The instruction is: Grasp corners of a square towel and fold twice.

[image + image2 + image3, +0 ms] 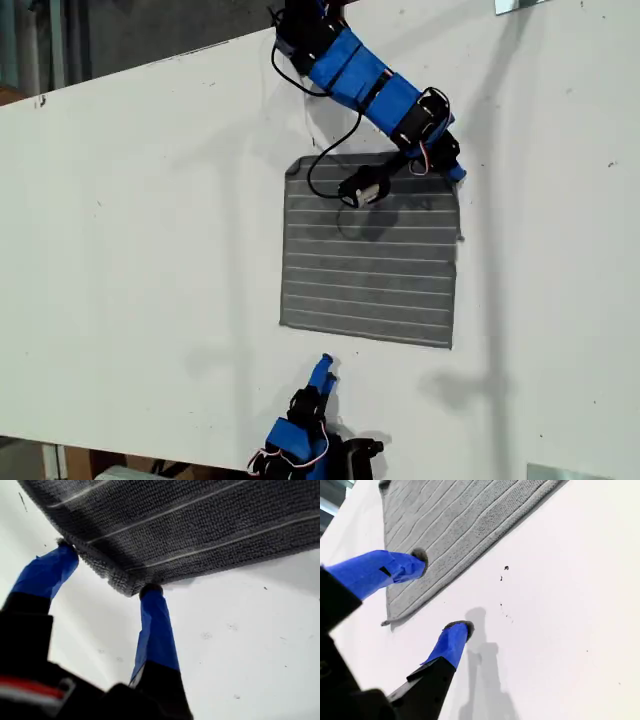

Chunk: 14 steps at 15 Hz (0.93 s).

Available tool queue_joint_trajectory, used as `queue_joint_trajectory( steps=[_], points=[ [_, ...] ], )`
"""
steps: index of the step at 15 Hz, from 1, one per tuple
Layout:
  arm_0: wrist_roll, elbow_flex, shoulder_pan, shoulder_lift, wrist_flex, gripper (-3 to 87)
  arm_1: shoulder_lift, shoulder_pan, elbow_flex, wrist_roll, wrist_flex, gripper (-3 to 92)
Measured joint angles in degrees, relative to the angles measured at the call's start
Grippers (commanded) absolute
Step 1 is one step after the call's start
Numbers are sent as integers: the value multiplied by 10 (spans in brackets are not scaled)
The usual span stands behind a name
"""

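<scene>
Still pre-fold: towel [370, 255] flat mid-table, first gripper [107, 572] spread wide straddling a far corner [122, 582], second gripper [442, 590] open, empty, near the closer edge; probably pinch next.

Both arms are wrapped in bright blue tape over black parts. On the arm at the top of the exterior view, a thin black cable [330, 165] is looped, and a small white and black block [362, 188] is seen. Each hand [107, 567] [445, 592] is made of two blue-taped fingers [155, 625] [452, 642] with dark tips.
</scene>
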Motion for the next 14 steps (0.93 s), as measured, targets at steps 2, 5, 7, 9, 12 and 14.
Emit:
queue_joint_trajectory(
  steps=[2, 5, 7, 9, 12, 14],
  points=[
    [0, 0, 0, 0, 0, 239, -3, 1, 2, 0, -39, -1],
    [-2, 0, 0, 11, -9, 237, -12, 10, 4, -2, -67, -1],
    [-11, 0, 18, 18, -36, 228, -12, 10, 4, -3, -68, -1],
    [-42, -22, 40, 17, -31, 220, -12, 10, 4, -3, -68, -1],
    [-62, -137, 71, -102, -50, 224, -12, 15, 8, -2, -68, -1],
    [-51, -299, 108, -367, -113, 225, -12, 17, 8, -8, -70, -1]
  ],
)
